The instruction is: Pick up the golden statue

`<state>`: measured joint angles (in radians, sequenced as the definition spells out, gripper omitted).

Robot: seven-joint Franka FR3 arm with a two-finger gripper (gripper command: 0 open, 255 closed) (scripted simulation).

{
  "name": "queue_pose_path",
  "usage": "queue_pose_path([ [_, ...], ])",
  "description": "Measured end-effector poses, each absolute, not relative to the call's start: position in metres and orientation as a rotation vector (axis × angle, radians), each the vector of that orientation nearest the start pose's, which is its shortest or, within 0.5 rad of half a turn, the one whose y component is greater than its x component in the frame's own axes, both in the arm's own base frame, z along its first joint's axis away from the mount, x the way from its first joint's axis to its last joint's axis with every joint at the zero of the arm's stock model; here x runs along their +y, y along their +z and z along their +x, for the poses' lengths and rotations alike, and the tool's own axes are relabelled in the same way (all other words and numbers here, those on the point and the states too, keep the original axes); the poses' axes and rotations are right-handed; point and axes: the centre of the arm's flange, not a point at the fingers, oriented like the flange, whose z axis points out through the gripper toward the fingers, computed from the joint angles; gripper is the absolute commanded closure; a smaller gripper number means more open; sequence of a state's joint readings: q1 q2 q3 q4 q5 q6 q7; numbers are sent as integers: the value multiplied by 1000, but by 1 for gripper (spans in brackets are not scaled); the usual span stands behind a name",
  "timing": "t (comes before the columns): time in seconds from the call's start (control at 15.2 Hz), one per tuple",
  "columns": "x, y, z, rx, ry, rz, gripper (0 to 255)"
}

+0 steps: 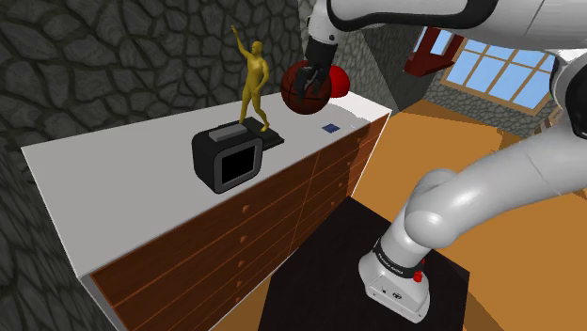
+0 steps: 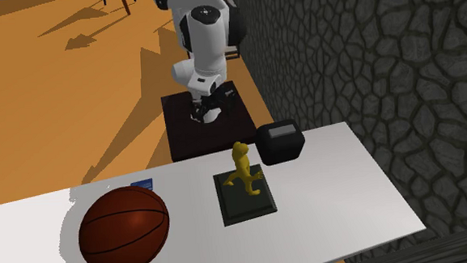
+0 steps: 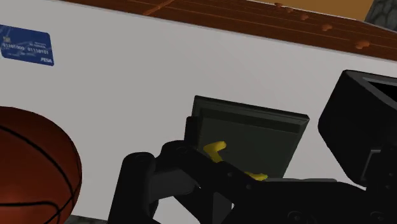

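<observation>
There — golden statue (image 1: 254,86) upright on dark base (image 2: 255,208) (near the basketball (image 2: 124,228)).

I see the statue (image 1: 254,86) standing on a flat base plate (image 2: 245,201) near the middle of the tabletop (image 1: 113,179). A boxy device (image 1: 227,158) sits just beside the plate's corner, toward the edge above the drawers (image 1: 235,249). In the second exterior view the ball (image 2: 124,228) lies left of the plate, apart from it. A card (image 2: 143,183) lies between the ball and that edge. The stand (image 1: 320,254) is on the floor (image 2: 77,101) before the drawers.
</observation>
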<state>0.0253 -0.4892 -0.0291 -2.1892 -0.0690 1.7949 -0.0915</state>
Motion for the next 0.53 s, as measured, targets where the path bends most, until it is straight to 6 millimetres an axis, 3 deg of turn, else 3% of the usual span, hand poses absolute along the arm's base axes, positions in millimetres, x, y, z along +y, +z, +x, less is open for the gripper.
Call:
queue_pose_path([
  [0.53,4,623,486,-146,-391,-3176,0],
])
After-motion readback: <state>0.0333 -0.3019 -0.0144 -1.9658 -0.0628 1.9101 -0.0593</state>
